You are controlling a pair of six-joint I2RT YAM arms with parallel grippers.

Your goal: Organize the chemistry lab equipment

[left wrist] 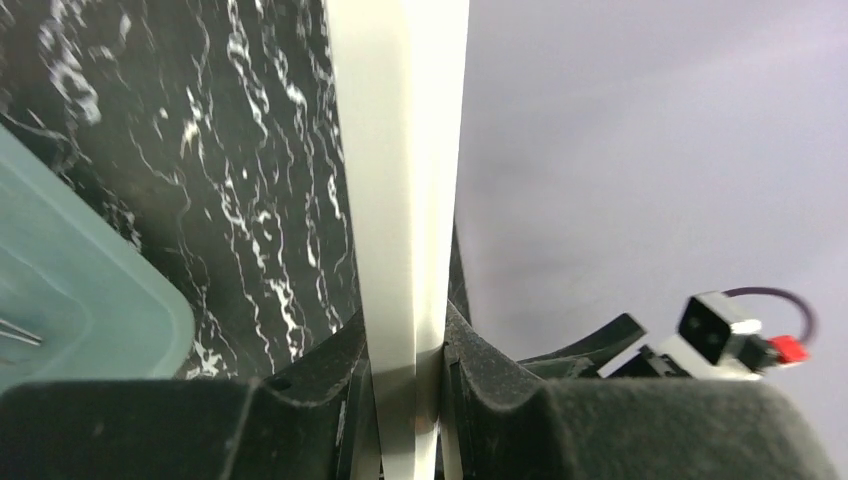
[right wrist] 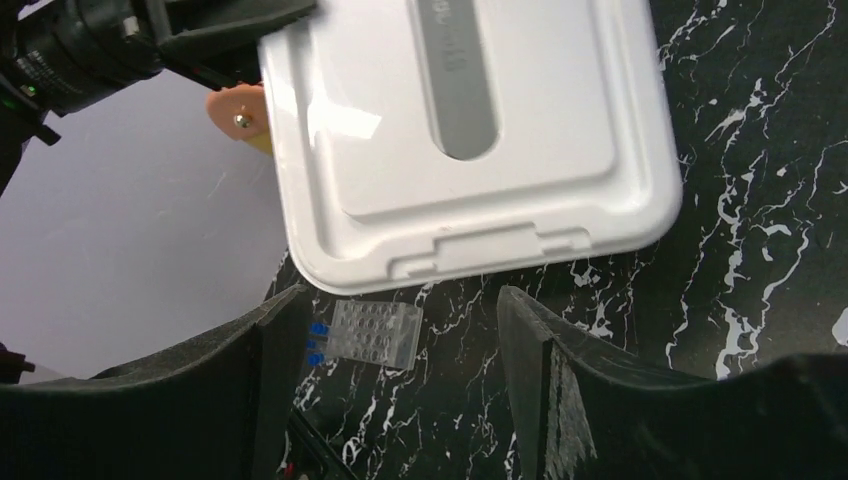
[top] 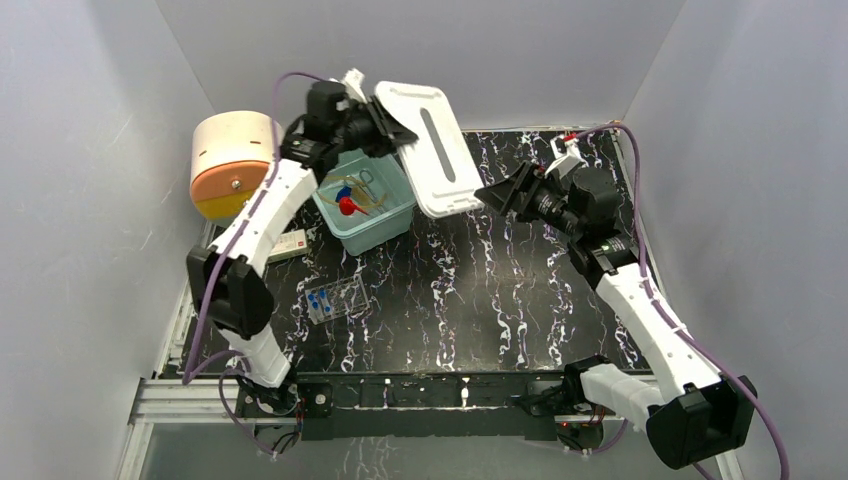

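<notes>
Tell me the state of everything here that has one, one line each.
White lid: off the bin, held up tilted.
Left pincer: shut on the lid's edge.
Right pincer: open, holding nothing.
Teal bin: open, items inside.
Clear rack: on the table, mostly empty.
Blue-capped vials: capped, in the rack.

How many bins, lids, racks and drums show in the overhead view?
teal bin: 1
white lid: 1
clear rack: 1
cream-and-orange drum: 1
total: 4
</notes>
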